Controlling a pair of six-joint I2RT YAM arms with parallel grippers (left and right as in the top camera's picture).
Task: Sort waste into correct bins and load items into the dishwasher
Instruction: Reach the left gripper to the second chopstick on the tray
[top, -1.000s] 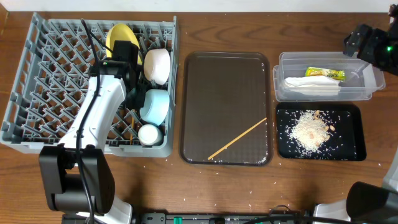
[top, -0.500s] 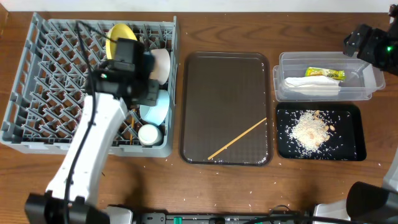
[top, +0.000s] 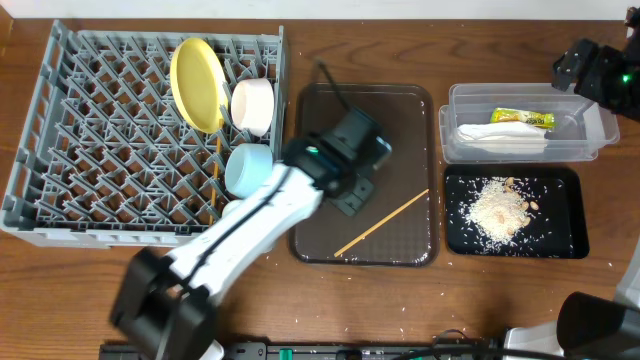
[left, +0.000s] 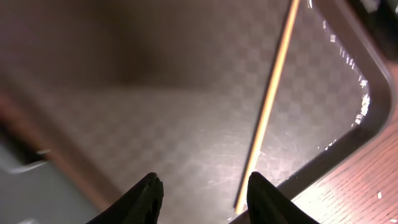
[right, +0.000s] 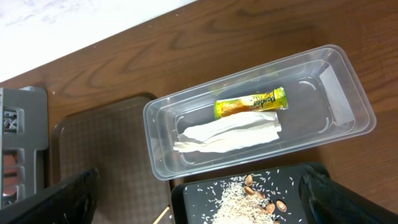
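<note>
Yellow plate (top: 197, 84), white bowl (top: 252, 105), light-blue bowl (top: 247, 170), grey rack (top: 90, 140). The dark-brown tray (top: 360, 115) shows a fine checked pattern; pale crumbs (top: 497, 212) speckle the black tray (top: 565, 195).

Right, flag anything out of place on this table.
One chopstick lies alone, diagonal on the brown serving tray, not in the dish rack. Stray rice grains speckle the table in front.

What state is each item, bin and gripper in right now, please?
yellow plate: on edge in the dish rack
white bowl: tipped, in the rack
light-blue bowl: tipped, in the rack
chopstick: flat on the brown tray
snack wrapper: in the clear tub
napkin: in the tub
crumbs: piled on the black tray
left gripper: open, empty
right gripper: open, empty
</note>
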